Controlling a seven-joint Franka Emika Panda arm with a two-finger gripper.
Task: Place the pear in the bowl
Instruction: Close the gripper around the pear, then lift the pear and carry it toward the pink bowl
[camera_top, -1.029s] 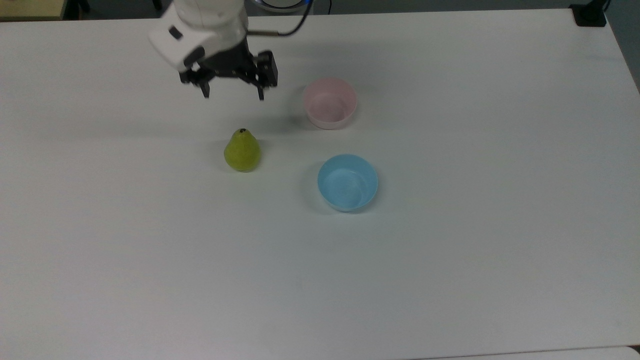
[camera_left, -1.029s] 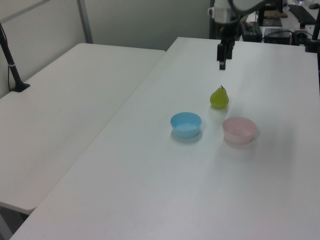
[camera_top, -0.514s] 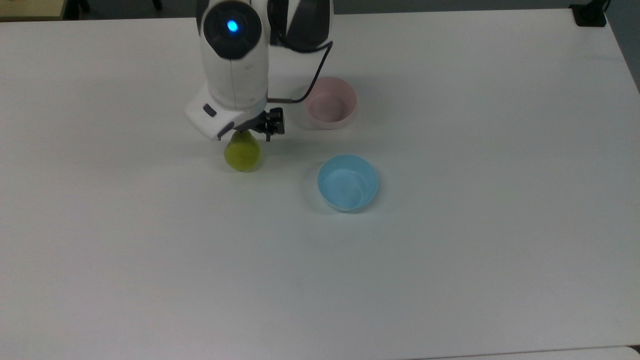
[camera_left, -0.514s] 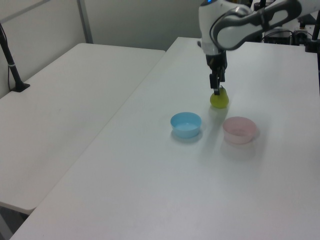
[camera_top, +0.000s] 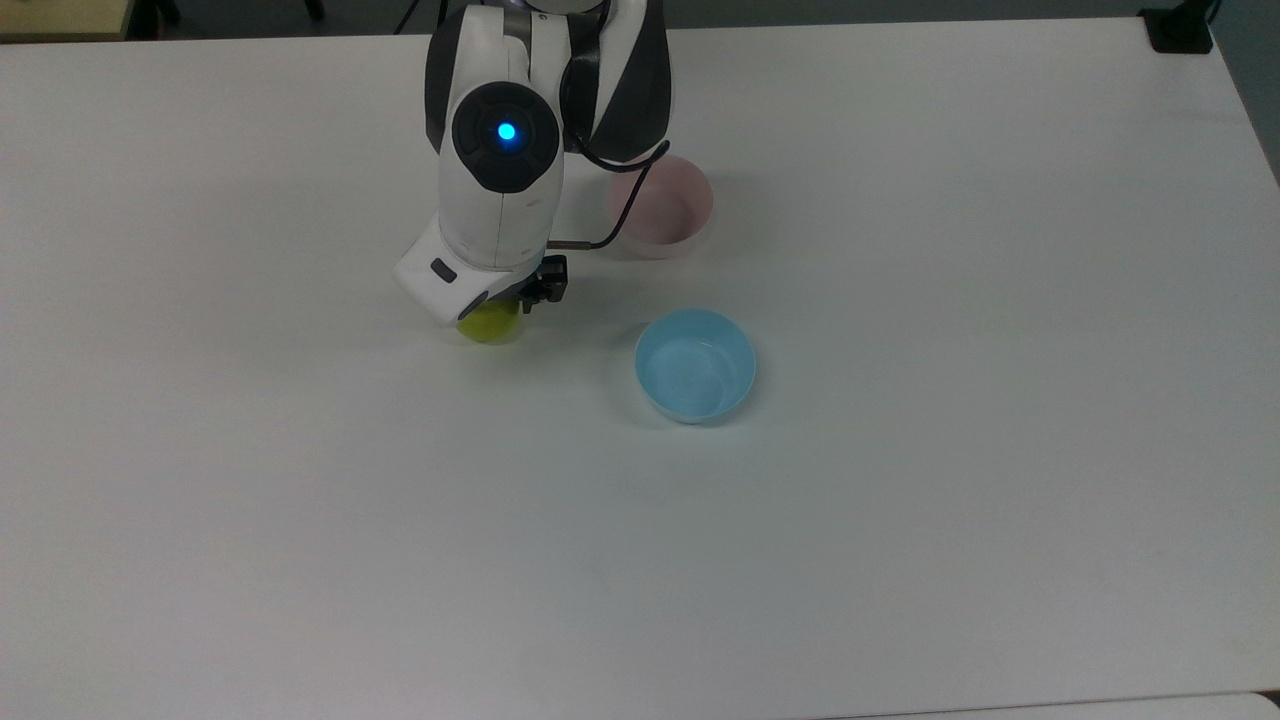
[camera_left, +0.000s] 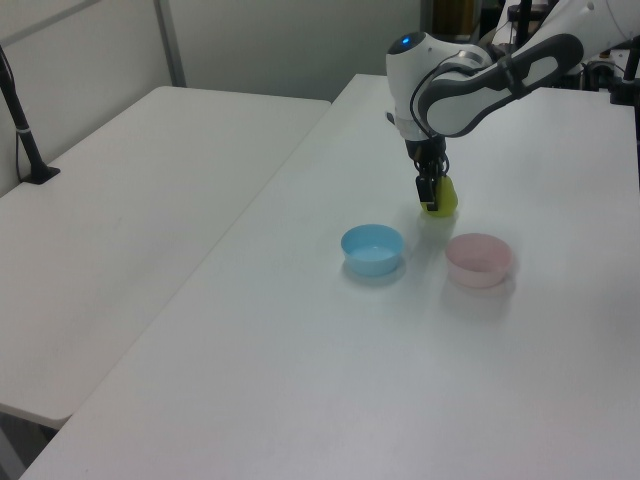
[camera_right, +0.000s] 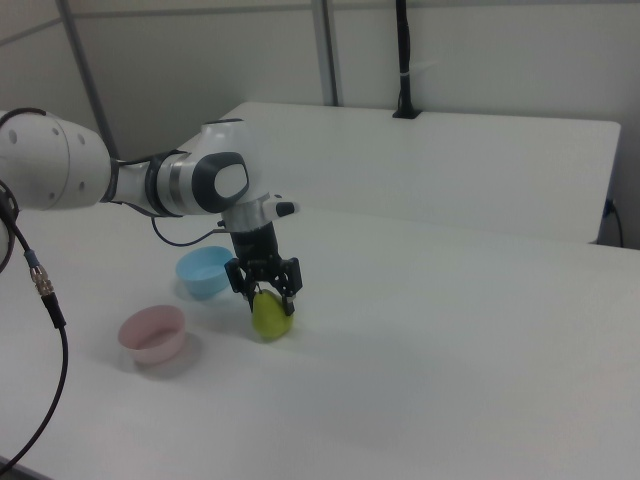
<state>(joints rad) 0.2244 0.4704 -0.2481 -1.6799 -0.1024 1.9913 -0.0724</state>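
We see the end effector (camera_right: 267, 291) lowered over the pear (camera_right: 270, 317) on the worktop (camera_top: 900, 500), fingers spread either side of its top. In the top view the arm hides most of the pear and part of the pink bowl (camera_top: 672, 208).

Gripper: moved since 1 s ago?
Yes. In the top view the gripper has come down the image from level with the pink bowl onto the pear.
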